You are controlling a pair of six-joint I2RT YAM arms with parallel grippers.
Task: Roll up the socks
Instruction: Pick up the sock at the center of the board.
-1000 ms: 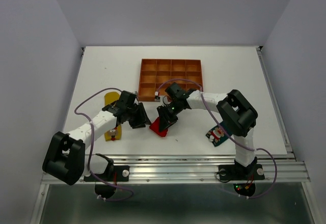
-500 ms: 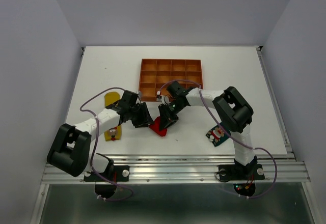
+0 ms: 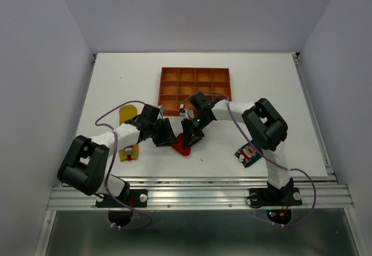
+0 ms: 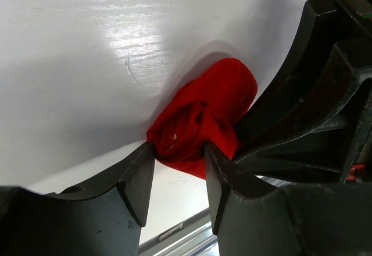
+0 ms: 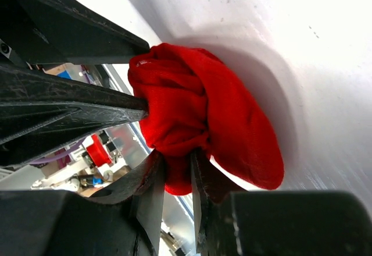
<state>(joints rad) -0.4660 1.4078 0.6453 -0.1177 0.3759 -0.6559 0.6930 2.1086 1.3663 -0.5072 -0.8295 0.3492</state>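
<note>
The red sock (image 3: 183, 149) lies bunched into a small bundle on the white table, in front of the tray. Both grippers meet on it. My left gripper (image 3: 172, 141) comes from the left, and its fingertips stand at the two sides of the red sock's (image 4: 200, 113) rolled end, so the left gripper (image 4: 179, 151) is part open around it. My right gripper (image 3: 188, 141) comes from the right. In the right wrist view the right gripper (image 5: 176, 160) pinches a fold of the red sock (image 5: 224, 113). The yellow sock (image 3: 125, 115) lies flat under the left arm. The teal sock (image 3: 248, 153) lies flat by the right arm's base.
An orange-brown compartmented tray (image 3: 195, 68) stands at the middle back of the table. The metal rail along the near table edge (image 3: 197, 181) runs just below the socks. The opposite gripper's black body fills one side of each wrist view.
My left arm has shifted slightly right and its gripper has stayed at the red sock. The right gripper has stayed on the sock, shifting slightly left.
</note>
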